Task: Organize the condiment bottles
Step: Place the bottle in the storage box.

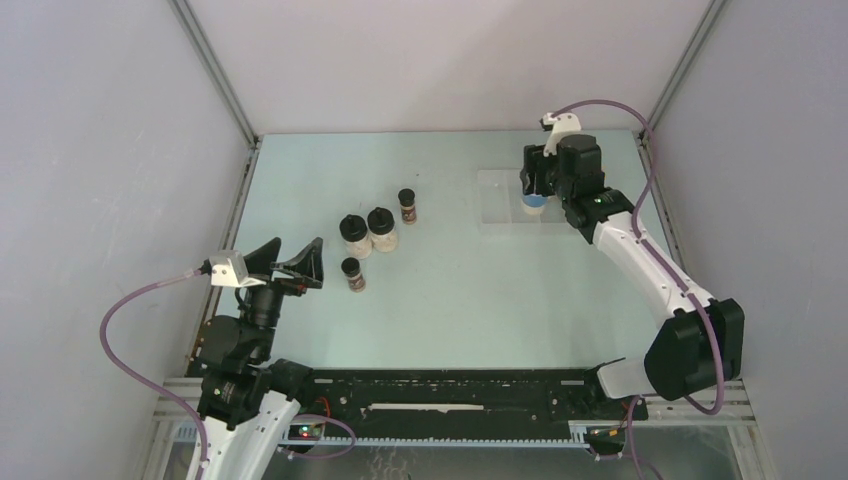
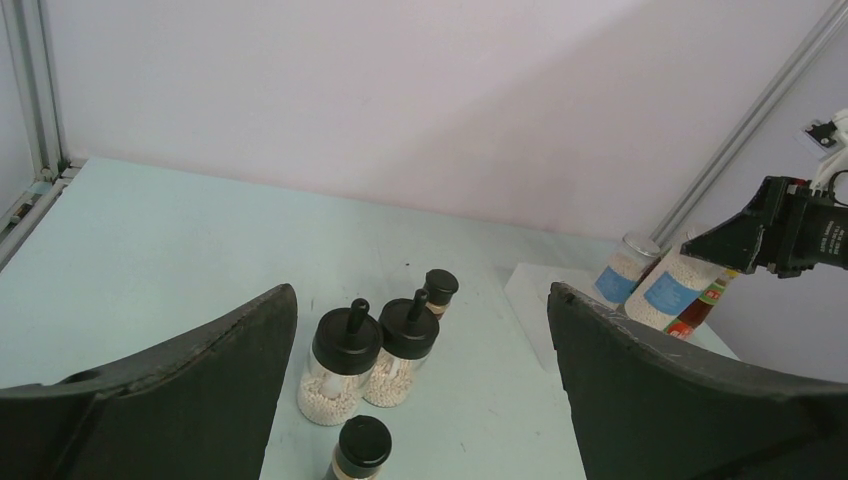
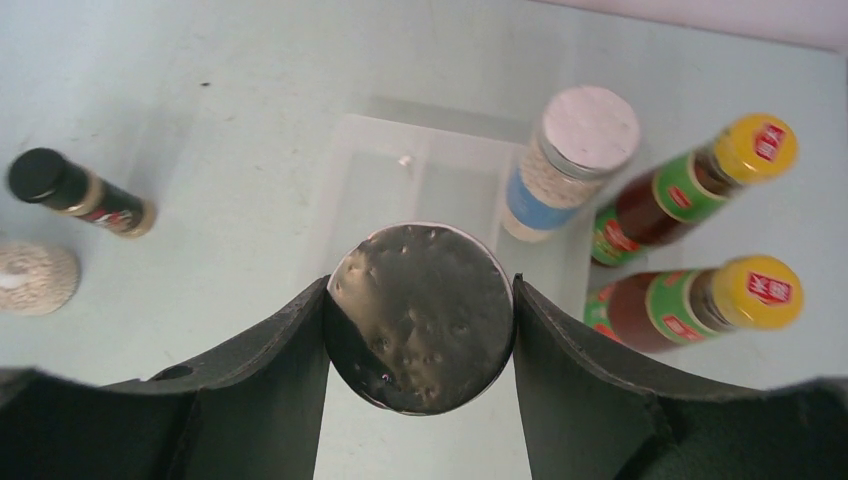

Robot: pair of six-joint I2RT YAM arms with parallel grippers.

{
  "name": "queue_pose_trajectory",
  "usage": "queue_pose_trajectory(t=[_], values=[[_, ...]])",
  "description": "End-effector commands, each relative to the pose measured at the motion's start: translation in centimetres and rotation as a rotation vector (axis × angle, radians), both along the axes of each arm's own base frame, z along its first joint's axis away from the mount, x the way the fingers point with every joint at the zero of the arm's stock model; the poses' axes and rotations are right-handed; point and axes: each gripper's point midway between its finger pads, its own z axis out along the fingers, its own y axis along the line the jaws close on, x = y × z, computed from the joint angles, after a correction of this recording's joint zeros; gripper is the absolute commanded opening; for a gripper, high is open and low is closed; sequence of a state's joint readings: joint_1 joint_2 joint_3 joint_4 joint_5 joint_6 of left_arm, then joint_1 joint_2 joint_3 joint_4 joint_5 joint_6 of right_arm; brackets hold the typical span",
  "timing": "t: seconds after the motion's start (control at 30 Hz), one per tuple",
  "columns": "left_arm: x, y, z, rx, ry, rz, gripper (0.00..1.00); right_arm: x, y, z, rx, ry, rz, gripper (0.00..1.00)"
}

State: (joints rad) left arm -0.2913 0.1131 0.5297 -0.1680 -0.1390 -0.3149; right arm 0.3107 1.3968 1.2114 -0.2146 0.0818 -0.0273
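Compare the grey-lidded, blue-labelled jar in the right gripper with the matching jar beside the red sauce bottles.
The gripped grey-lidded jar is clamped by the right gripper; the free grey-lidded jar is untouched. The gripped jar is apart from the red sauce bottles; the free one is beside them. Both carry blue labels.

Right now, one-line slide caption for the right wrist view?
Right gripper closed on a grey-lidded jar by the clear tray, beside a second grey-lidded jar and two yellow-capped red sauce bottles.
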Motion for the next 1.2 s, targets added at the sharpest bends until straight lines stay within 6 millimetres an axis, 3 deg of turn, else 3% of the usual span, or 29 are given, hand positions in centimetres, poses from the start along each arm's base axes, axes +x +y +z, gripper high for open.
queue_pose_trajectory(t=[0.0,0.43,0.93,1.17], values=[[0.0,-0.1,0.1,-0.004,-0.006,-0.006,1.0,0.5,-2.9,4.9,0.072,-0.154,-0.107,0.0],[0.0,-0.2,0.1,-0.002,-0.005,-0.011,1.0,2.1,-6.8,2.6,0.11,-0.14,-0.237,0.0],[0.1,-0.2,0.0,0.004,0.001,-0.009,1.0,4.7,-7.5,0.9,0.15,-0.161,-0.258,0.0],[0.3,-0.3,-0.2,0.008,0.009,-0.007,1.0,5.3,-7.6,-0.9,0.151,-0.122,-0.263,0.0]])
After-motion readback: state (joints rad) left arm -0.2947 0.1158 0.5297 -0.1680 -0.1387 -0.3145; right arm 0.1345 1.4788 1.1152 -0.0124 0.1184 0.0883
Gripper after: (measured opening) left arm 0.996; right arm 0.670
